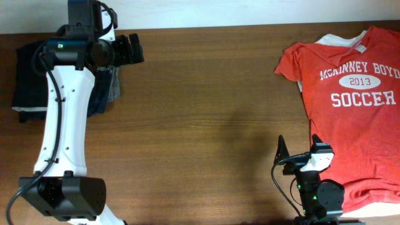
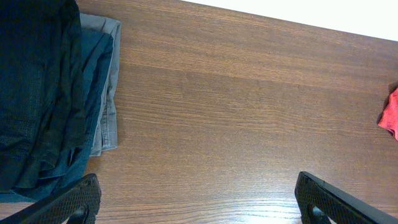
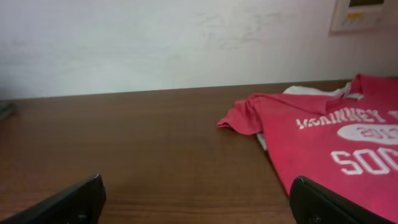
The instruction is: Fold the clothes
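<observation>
A black folded garment (image 1: 31,72), which looks to be the clothes, lies on top of a stack at the table's far left; the left arm hides part of it. It fills the left wrist view's left side (image 2: 34,87), over blue and grey layers. My left gripper (image 1: 134,49) (image 2: 199,202) is open just right of that stack, above bare wood, holding nothing. My right gripper (image 1: 299,149) (image 3: 199,199) is open at the front right, beside the red T-shirt, with nothing between its fingers.
The red "SOCCER 2013" T-shirt (image 1: 350,94) (image 3: 323,137) lies spread at the right over a white garment (image 1: 340,40). Blue and grey folded garments (image 1: 107,90) (image 2: 102,93) stick out under the black one. Brown table (image 1: 200,125) spans between; a white wall (image 3: 155,43) is behind.
</observation>
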`<state>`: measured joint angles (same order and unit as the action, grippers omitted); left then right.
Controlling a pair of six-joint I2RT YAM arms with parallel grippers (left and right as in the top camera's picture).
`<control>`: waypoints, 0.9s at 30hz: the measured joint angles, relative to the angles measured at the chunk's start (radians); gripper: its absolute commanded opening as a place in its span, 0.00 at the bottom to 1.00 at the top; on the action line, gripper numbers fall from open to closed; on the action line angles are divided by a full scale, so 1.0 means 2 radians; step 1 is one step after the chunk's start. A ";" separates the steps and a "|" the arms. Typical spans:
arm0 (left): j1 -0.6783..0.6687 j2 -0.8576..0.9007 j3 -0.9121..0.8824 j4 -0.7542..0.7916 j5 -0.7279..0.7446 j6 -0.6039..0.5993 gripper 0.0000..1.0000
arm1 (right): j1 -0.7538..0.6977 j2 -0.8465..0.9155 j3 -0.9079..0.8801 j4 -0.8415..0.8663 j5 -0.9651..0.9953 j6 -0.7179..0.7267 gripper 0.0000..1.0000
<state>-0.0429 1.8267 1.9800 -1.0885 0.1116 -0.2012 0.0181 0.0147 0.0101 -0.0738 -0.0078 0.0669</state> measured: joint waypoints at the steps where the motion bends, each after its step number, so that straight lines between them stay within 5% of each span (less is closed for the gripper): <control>1: 0.000 0.000 0.000 0.000 0.000 0.000 0.99 | 0.000 0.000 0.000 0.000 0.000 -0.012 0.98; 27: 0.000 0.000 0.000 0.000 0.000 0.000 0.99 | 0.000 0.000 0.000 0.000 0.000 -0.043 0.98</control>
<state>-0.0429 1.8263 1.9800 -1.0885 0.1116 -0.2012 0.0181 0.0147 0.0101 -0.0738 -0.0074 -0.0196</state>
